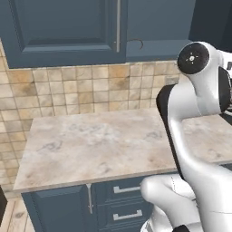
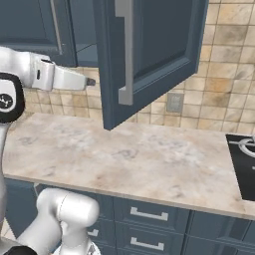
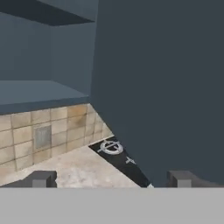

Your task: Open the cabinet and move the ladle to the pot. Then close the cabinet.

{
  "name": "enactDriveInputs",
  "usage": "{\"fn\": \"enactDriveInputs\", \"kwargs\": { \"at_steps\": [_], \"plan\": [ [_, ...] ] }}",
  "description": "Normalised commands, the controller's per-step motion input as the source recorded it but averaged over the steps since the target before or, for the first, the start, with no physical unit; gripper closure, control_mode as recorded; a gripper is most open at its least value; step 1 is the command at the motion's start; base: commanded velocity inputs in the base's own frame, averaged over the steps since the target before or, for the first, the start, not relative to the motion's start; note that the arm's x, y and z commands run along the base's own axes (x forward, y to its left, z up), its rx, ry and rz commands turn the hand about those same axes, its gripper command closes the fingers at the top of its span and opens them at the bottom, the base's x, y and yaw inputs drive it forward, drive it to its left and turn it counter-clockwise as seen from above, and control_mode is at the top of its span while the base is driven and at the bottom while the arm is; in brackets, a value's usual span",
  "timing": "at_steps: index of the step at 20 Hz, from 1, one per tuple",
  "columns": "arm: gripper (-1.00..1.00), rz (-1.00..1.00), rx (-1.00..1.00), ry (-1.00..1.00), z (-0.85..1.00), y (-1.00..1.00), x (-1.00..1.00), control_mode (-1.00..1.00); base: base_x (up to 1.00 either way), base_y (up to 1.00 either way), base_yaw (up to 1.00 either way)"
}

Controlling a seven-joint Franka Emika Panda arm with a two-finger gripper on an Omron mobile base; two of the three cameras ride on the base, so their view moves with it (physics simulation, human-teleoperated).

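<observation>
The dark blue-grey cabinet [image 1: 68, 27] hangs over the counter. Its left door is closed, and its right door [image 2: 159, 50] is swung out with its silver bar handle [image 2: 124, 50] facing me. In the hand view the bare lower shelf [image 3: 39, 94] lies ahead, with the open door's inner face [image 3: 166, 87] to the right. A thin dark curved tip [image 1: 136, 43] at the cabinet's bottom edge looks like the ladle's handle. My gripper [image 2: 91, 82] hovers just left of the open door at shelf height. It [image 3: 112, 178] is open, nothing between its fingertips [image 3: 41, 178]. The pot is out of view.
A beige marble counter [image 2: 139, 154] runs below, backed by tan tiles with a grey wall socket [image 2: 174, 102]. A black cooktop [image 2: 244, 159] with a burner ring sits at the counter's right end. Drawers with horizontal handles [image 2: 149, 214] are underneath.
</observation>
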Motion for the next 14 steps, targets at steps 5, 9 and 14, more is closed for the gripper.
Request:
{"fn": "enactDriveInputs", "kwargs": {
  "at_steps": [5, 9, 14],
  "plan": [
    [-1.0, 0.59, 0.09, 0.15, 0.2, 1.0, 0.0, -1.0, 0.0, 0.0, 0.0],
    [-1.0, 0.47, 0.09, 0.05, 0.21, 0.88, -0.08, -1.0, 0.0, 0.0, 0.0],
    [-1.0, 0.22, 0.19, 0.0, 0.1, 0.55, -0.02, -1.0, 0.0, 0.0, 0.0]
  ]
}}
